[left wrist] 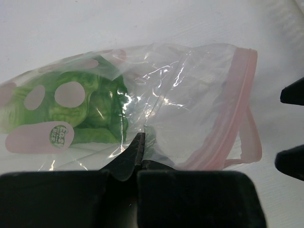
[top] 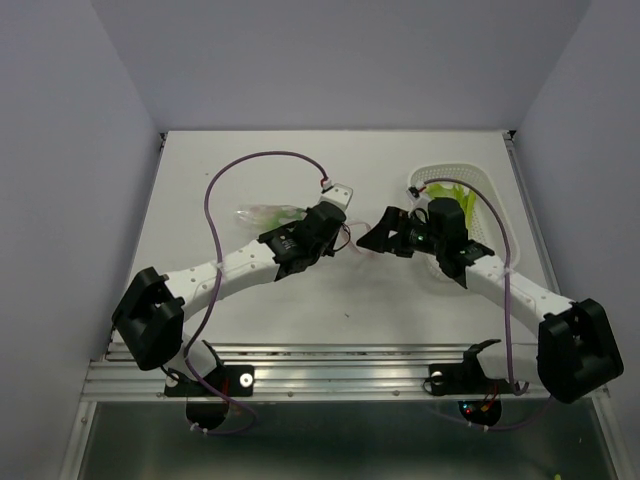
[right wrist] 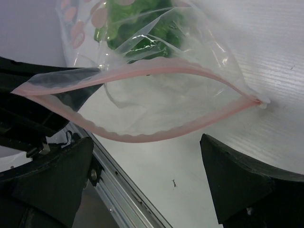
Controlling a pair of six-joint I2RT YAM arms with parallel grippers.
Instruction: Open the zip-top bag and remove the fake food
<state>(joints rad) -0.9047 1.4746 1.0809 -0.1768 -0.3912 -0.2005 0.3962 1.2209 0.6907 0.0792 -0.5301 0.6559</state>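
The zip-top bag (left wrist: 190,90) is held up by its mouth end over the white table, with its pink zipper mouth (right wrist: 142,137) pulled open into a wide loop. Green lettuce-like fake food (left wrist: 90,109) sits deep in the closed end of the bag (right wrist: 137,23). My left gripper (left wrist: 141,140) is shut on a fold of the bag's clear wall, just behind the zipper. My right gripper (right wrist: 147,175) stands wide open right in front of the open mouth, with nothing between its fingers (right wrist: 242,185). From above, both grippers (top: 335,235) (top: 368,238) meet at mid-table, and the bag (top: 268,212) trails off to the left.
A white perforated basket (top: 480,180) stands at the back right, behind my right arm, with yellow-green leafy pieces (top: 450,190) in it. The table's metal front rail (right wrist: 123,199) runs well in front of the right gripper. A purple cable (top: 250,160) loops above the left arm.
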